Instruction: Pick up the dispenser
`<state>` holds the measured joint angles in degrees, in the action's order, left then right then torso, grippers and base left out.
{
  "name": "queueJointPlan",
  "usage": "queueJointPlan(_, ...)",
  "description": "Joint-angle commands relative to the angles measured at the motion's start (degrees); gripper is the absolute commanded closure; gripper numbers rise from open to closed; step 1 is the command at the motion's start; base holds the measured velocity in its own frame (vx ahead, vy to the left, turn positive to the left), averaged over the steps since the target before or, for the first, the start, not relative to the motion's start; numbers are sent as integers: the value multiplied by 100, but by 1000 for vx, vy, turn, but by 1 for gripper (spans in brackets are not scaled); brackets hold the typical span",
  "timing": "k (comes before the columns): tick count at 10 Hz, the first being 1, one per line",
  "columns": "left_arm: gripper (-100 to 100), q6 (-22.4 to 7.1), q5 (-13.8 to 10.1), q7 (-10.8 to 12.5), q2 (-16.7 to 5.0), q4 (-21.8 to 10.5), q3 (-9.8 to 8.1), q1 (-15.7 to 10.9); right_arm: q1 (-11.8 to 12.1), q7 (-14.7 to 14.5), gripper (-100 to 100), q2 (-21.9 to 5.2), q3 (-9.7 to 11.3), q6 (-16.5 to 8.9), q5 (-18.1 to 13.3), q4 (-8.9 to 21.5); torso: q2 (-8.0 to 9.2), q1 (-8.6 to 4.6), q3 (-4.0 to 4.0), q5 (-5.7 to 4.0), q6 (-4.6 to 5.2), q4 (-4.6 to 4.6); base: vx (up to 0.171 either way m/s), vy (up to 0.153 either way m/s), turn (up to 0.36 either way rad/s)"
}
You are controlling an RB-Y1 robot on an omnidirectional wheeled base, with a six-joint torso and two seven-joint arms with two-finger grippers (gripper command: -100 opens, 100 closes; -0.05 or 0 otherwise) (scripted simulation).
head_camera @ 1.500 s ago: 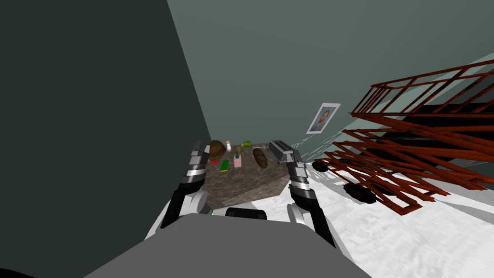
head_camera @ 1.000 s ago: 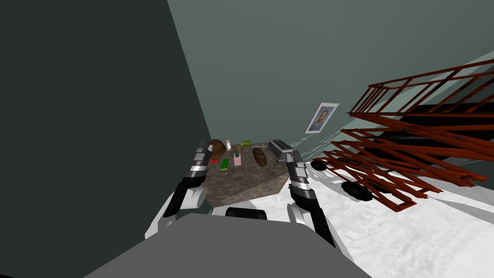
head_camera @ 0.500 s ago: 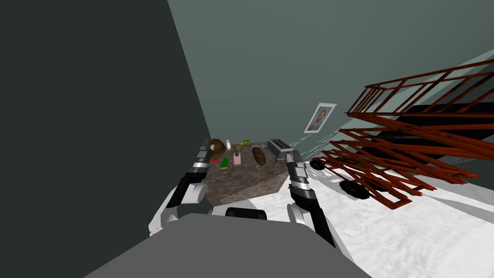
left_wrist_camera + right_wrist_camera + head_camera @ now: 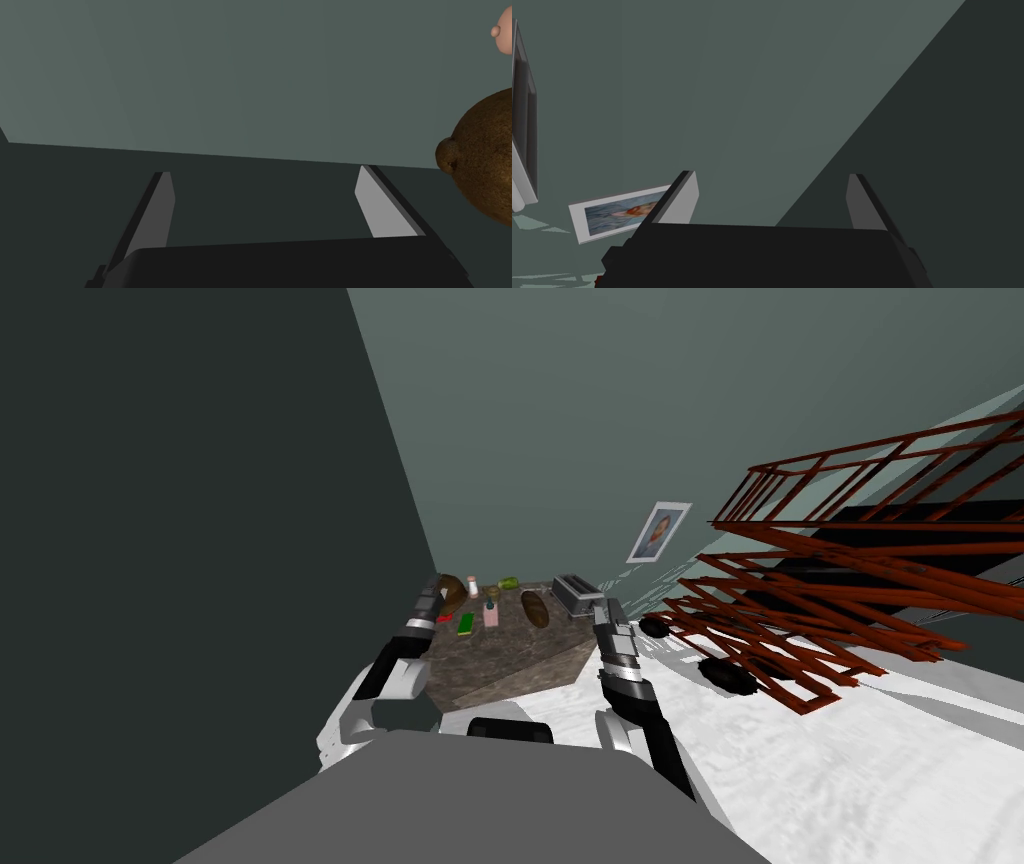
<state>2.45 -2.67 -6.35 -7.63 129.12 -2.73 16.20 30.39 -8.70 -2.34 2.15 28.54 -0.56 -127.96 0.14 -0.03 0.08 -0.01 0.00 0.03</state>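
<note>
The counter (image 4: 505,663) stands close ahead. The left end effector (image 4: 264,170) hovers at its left edge, fingers spread and empty, aimed at the wall with a round loaf (image 4: 482,157) just beside it. The right end effector (image 4: 771,174), likewise released, hangs by the toaster (image 4: 575,592). The dispenser (image 4: 490,616), pink with a dark pump top, stands upright mid-counter beside a green pack (image 4: 466,625). The left arm should probably swing toward it, clear the loaf, straddle the body below the pump, then close.

My left gripper (image 4: 432,585) has swung inward over the counter (image 4: 500,656).
</note>
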Motion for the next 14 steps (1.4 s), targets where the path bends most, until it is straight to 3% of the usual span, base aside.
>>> queueJointPlan(1,-100,-286,-37,26,-94,-78,-79,-235,0,0,0,0,0,0,0,0,0,0,0,0,0,0,-43,-18,-27)
queueJointPlan(3,-100,-495,-37,26,-94,-78,-79,-235,0,0,0,0,0,0,0,0,0,-2,0,0,0,0,-29,-9,-4)
queueJointPlan(6,-100,-1019,-90,61,-252,-227,-201,-613,0,0,0,0,0,0,0,0,-1,0,-1,0,0,0,-42,-13,-32)
queueJointPlan(8,-100,-1234,-90,61,-252,-227,-201,-613,0,0,0,0,0,0,0,0,2,-2,1,-1,-1,0,-29,-9,-2)
queueJointPlan(11,-100,-1756,-137,97,-412,-394,-336,-1017,0,0,0,0,0,0,0,0,-3,0,-2,0,0,-1,-36,-12,-38)
queueJointPlan(13,-100,-2013,-137,97,-412,-394,-336,-1017,0,0,0,0,0,0,0,0,-1,-3,-1,-1,0,0,-25,-14,-8)
queueJointPlan(14,-100,-2216,-157,115,-488,-485,-409,-1225,0,0,0,0,0,0,0,0,-7,-1,-4,0,-1,-1,-28,-17,-53)
